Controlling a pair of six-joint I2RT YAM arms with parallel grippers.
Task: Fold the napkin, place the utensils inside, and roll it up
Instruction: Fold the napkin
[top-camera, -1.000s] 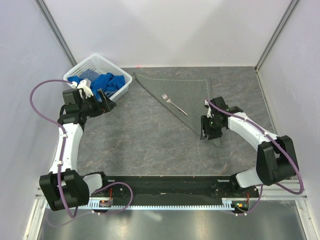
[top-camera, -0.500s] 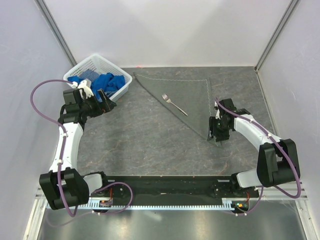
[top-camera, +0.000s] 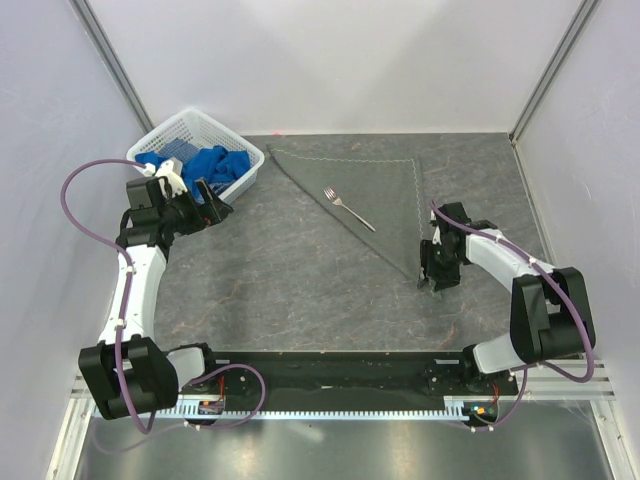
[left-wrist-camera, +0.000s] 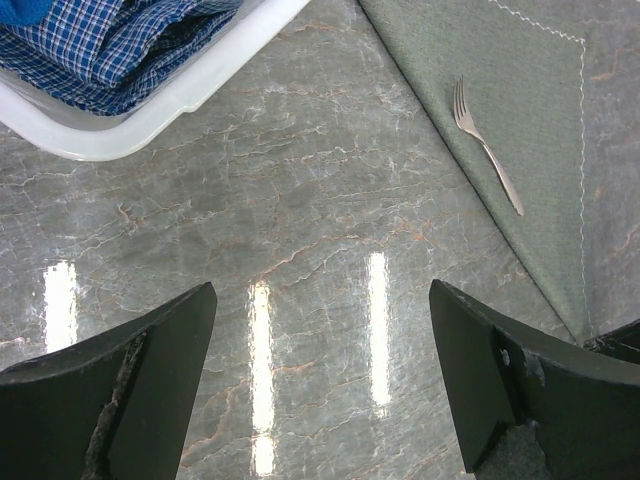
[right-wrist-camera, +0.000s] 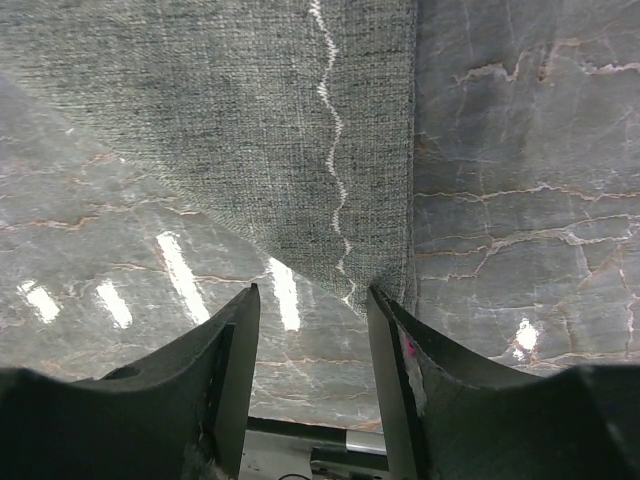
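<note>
The dark grey napkin (top-camera: 370, 190) lies folded into a triangle at the back of the table, its light stitched hem showing. A small silver fork (top-camera: 348, 209) rests on it, near the long diagonal edge. My right gripper (top-camera: 432, 278) hangs low at the triangle's near corner. In the right wrist view the napkin (right-wrist-camera: 270, 130) tapers to a tip just by the right finger, and the right gripper (right-wrist-camera: 312, 295) is open with only tabletop between its fingers. My left gripper (top-camera: 215, 205) is wide open beside the basket. The left wrist view shows the napkin (left-wrist-camera: 510, 110) and fork (left-wrist-camera: 487, 150) far ahead of the left gripper (left-wrist-camera: 320, 290).
A white plastic basket (top-camera: 190, 130) with bright blue cloths (top-camera: 205, 163) stands at the back left, its wall (left-wrist-camera: 150, 110) near my left gripper. White walls enclose the table on three sides. The black base rail (top-camera: 340, 375) runs along the near edge.
My right gripper has shifted right and a little nearer, over the napkin's near corner, which it partly covers. The left arm has not moved.
</note>
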